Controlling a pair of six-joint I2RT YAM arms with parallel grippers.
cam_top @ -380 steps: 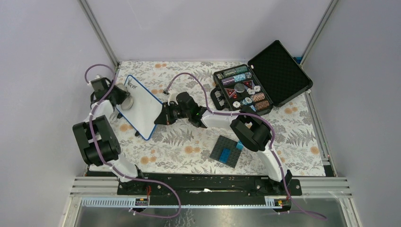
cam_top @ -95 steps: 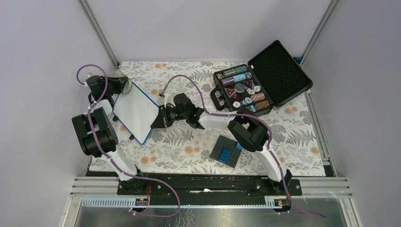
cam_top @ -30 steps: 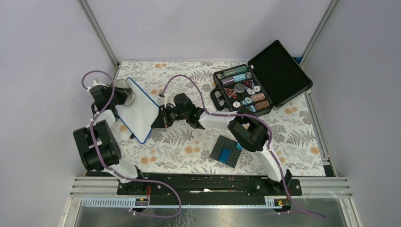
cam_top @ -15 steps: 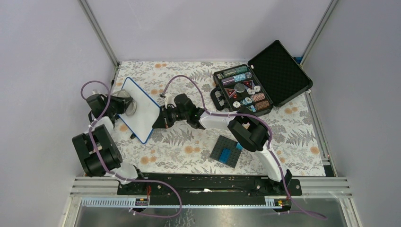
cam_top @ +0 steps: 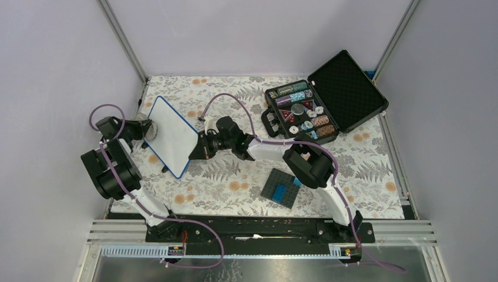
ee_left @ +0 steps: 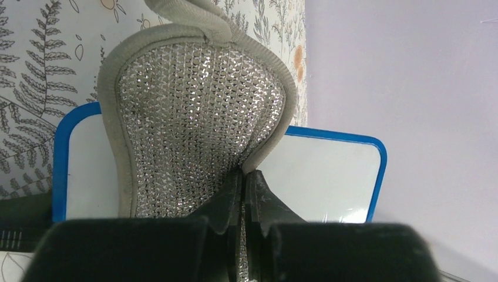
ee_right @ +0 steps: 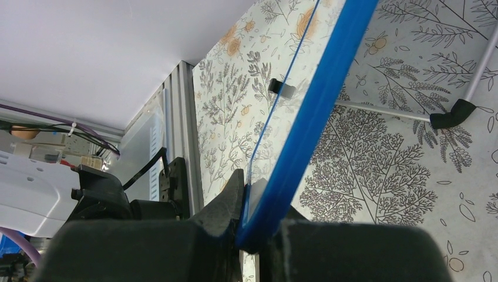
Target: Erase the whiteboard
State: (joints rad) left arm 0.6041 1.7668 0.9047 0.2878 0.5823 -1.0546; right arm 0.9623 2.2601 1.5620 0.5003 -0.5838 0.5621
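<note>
The whiteboard (cam_top: 172, 134) is white with a blue rim and shows no writing. It is held tilted above the table at the left. My right gripper (cam_top: 197, 151) is shut on its right edge; the right wrist view shows the blue rim (ee_right: 311, 111) clamped between the jaws. My left gripper (cam_top: 142, 129) is shut on a silvery mesh scrubbing pad (ee_left: 194, 123) with a grey border. The pad stands in front of the board's white face (ee_left: 317, 179) in the left wrist view, at the board's left edge in the top view.
An open black case (cam_top: 326, 100) of chips and small parts lies at the back right. A dark grey studded plate (cam_top: 281, 188) with blue bricks lies in the front middle. The side wall stands close to the left arm. The whiteboard's wire stand with black feet shows against the floral cloth.
The handwriting seen much earlier is gone from the board. Over the last second my left gripper has drawn the pad from the board's upper part down and left to its left edge.
</note>
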